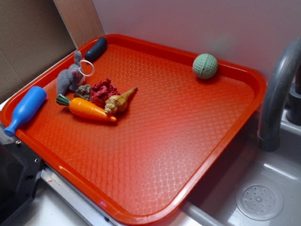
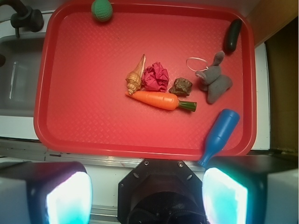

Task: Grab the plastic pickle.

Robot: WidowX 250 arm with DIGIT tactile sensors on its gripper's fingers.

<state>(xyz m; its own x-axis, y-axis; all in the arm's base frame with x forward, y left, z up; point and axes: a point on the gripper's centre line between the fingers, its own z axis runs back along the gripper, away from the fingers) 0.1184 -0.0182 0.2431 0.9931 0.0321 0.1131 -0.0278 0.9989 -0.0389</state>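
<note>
The plastic pickle (image 1: pixel 96 49) (image 2: pixel 232 35) is a small, near-black sausage shape lying in a far corner of the red tray (image 1: pixel 188 155) (image 2: pixel 84 107), against the rim. My gripper (image 2: pixel 147 198) shows only in the wrist view, high above the tray's near edge, open, with nothing between its two glowing pads (image 2: pixel 67 198). It is far from the pickle. The arm does not appear in the exterior view.
On the tray lie a blue bottle toy (image 1: pixel 26 109) (image 2: pixel 219 135), an orange carrot (image 1: pixel 89 109) (image 2: pixel 159 100), a shell (image 2: pixel 135 79), a red crumpled lump (image 2: pixel 156 77), a brown lump (image 2: pixel 181 86), a grey plush rabbit with a ring (image 2: pixel 212 79) and a green ball (image 1: pixel 205 66) (image 2: pixel 102 10). A grey sink and faucet (image 1: pixel 277 94) adjoin.
</note>
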